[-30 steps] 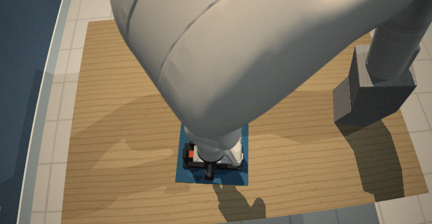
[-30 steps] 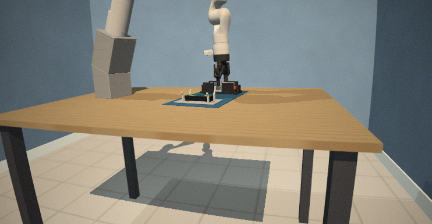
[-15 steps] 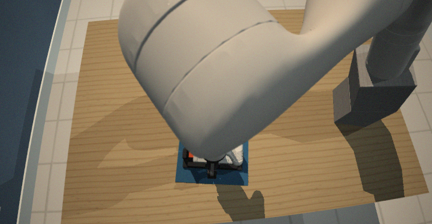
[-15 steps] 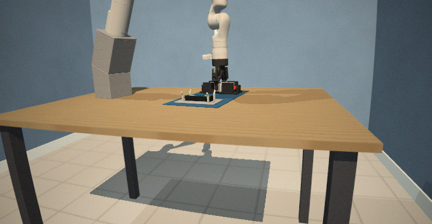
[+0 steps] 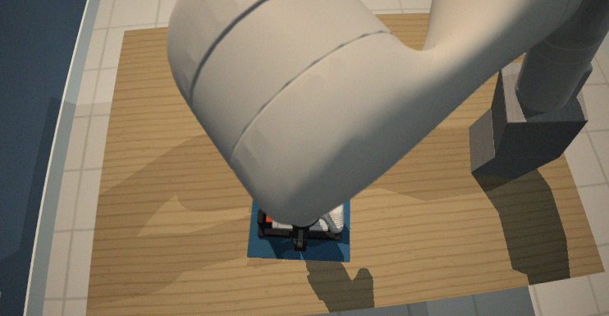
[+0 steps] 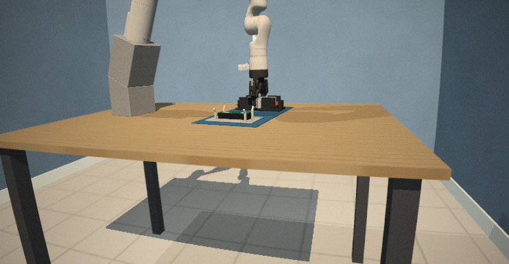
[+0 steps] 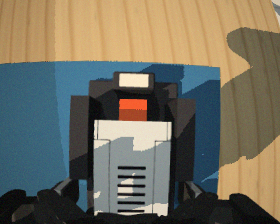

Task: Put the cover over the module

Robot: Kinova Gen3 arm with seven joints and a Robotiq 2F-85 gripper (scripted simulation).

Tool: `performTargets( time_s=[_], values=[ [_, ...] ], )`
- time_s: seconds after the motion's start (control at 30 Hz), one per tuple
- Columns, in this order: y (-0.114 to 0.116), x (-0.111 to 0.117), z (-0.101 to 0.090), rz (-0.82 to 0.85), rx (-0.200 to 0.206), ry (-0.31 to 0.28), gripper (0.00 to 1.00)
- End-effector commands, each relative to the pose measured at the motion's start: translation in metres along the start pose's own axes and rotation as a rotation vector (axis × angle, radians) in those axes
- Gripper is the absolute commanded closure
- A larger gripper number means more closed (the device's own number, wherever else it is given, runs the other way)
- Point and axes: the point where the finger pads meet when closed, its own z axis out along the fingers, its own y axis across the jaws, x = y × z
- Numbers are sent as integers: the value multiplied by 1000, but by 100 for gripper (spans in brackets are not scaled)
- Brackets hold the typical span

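The cover (image 7: 132, 163) (image 6: 264, 101) (image 5: 281, 225) is a light grey thin-walled box with vent slots. It sits in its black holder (image 7: 80, 139) (image 6: 245, 102) (image 5: 264, 230), with an orange tab (image 7: 132, 110) at one end. The holder stands on a blue mat (image 7: 24, 123) (image 6: 279, 111) (image 5: 263, 252). My gripper (image 7: 128, 188) (image 6: 258, 92) (image 5: 299, 242) is open and empty, low over the cover with a finger on either side. The grey base plate (image 6: 253, 120) with the dark module (image 6: 231, 114) and white corner posts lies on the same mat; my arm hides it in the top view.
A grey pedestal (image 5: 524, 139) (image 6: 132, 77) carrying the arm's base stands at one edge of the wooden table (image 6: 320, 137) (image 5: 148, 100). The arm's large links fill the middle of the top view.
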Motion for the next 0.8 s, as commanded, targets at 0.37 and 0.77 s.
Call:
performTargets(
  time_s=[0.37,0.77],
  values=[
    [1,-2,-6,1,-2,-2,0],
    [2,-2,-10,1,-3,-2,0]
  ],
)
